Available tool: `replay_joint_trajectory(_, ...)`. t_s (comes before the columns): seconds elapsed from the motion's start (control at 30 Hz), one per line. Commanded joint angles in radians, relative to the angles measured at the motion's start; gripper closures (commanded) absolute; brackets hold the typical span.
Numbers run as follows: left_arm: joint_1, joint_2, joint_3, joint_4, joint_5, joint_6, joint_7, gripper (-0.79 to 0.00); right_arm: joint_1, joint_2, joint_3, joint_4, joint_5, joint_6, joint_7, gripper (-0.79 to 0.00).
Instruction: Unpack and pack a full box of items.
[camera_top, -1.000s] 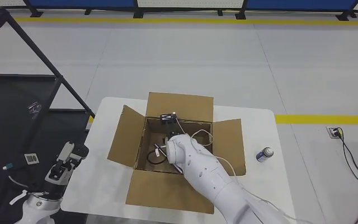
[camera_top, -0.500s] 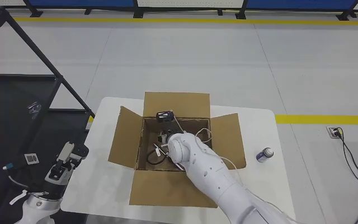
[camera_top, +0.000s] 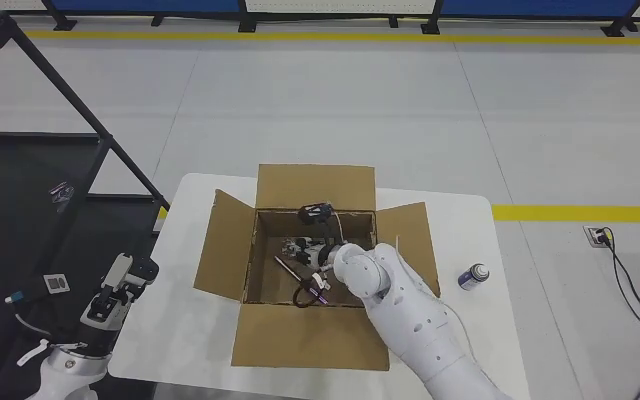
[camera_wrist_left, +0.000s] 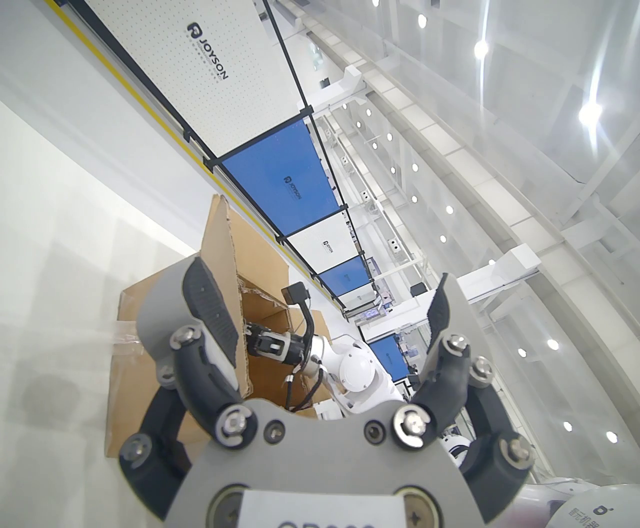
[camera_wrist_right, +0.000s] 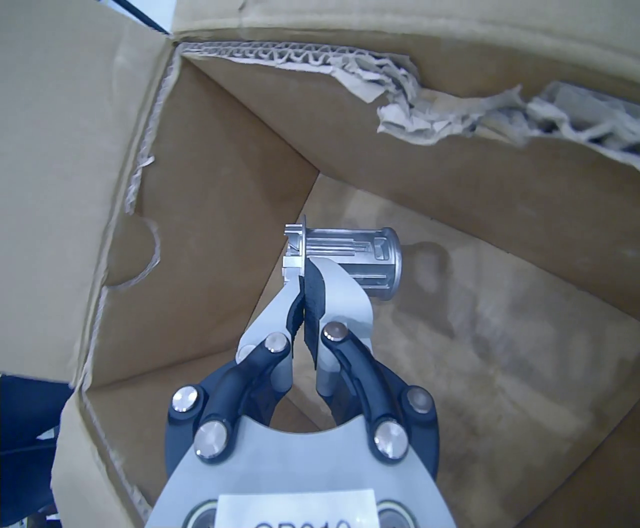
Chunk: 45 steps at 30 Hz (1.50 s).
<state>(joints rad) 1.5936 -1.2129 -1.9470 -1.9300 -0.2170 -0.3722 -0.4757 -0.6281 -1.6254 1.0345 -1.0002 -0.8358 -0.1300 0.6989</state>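
An open cardboard box (camera_top: 315, 188) stands in the middle of the white table (camera_top: 190, 320) with its flaps folded out. My right arm is down inside it. There my right gripper (camera_wrist_right: 305, 286) is shut on the flange of a silver ribbed metal cylinder (camera_wrist_right: 350, 262), held above the box floor (camera_wrist_right: 500, 320); from above, this gripper (camera_top: 303, 252) lies near the box's middle. My left gripper (camera_wrist_left: 325, 310) is open and holds nothing, pointing towards the box (camera_wrist_left: 135, 325). Seen from above, the left gripper (camera_top: 122, 278) hangs off the table's left edge.
A small spray can (camera_top: 472, 276) stands on the table to the right of the box. A dark looped cable (camera_top: 306, 294) hangs from my right arm's wrist. Torn cardboard (camera_wrist_right: 450, 115) frays along one inner box edge. A black frame (camera_top: 90, 130) stands at the left.
My right arm has swung to the right inside the box, its wrist now nearer the box's right half. The box shifted slightly. The left arm stayed put.
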Motion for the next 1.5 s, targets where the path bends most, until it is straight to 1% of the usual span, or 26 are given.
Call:
replay_joint_trajectory(0.0,0.0,0.0,0.0,0.0,0.0,0.0,0.0,-0.785,-0.041,0.014,0.031,-0.065,0.006,-0.028,0.029,0.0)
replay_joint_trajectory(0.03,0.0,0.0,0.0,0.0,0.0,0.0,0.0,-0.785,-0.056,0.02,0.045,-0.087,0.01,-0.036,0.044,0.0)
replay_joint_trajectory(0.1,0.0,0.0,0.0,0.0,0.0,0.0,0.0,-0.785,-0.072,0.028,0.056,-0.122,-0.024,0.001,0.065,0.0)
replay_joint_trajectory(0.43,0.0,0.0,0.0,0.0,0.0,0.0,0.0,-0.785,-0.072,0.028,0.056,-0.122,-0.024,0.001,0.065,0.0)
replay_joint_trajectory(0.53,0.0,0.0,0.0,0.0,0.0,0.0,0.0,-0.785,-0.085,0.029,0.058,-0.13,0.0,-0.011,0.056,0.0)
replay_joint_trajectory(0.67,0.0,0.0,0.0,0.0,0.0,0.0,0.0,-0.785,-0.077,0.034,0.098,-0.108,0.124,-0.07,0.099,0.0)
replay_joint_trajectory(0.87,0.0,0.0,0.0,0.0,0.0,0.0,0.0,-0.785,-0.043,0.046,0.165,-0.016,0.344,-0.2,0.231,0.0)
replay_joint_trajectory(1.0,0.0,0.0,0.0,0.0,0.0,0.0,0.0,-0.785,-0.007,0.05,0.175,0.059,0.43,-0.223,0.292,0.0)
replay_joint_trajectory(1.1,0.0,0.0,0.0,0.0,0.0,0.0,0.0,-0.785,0.024,0.049,0.17,0.117,0.469,-0.209,0.309,0.0)
replay_joint_trajectory(1.27,0.0,0.0,0.0,0.0,0.0,0.0,0.0,-0.785,0.088,0.04,0.137,0.216,0.48,-0.144,0.313,0.0)
replay_joint_trajectory(1.47,0.0,0.0,0.0,0.0,0.0,0.0,0.0,-0.785,0.163,0.02,0.083,0.333,0.47,-0.069,0.276,0.0)
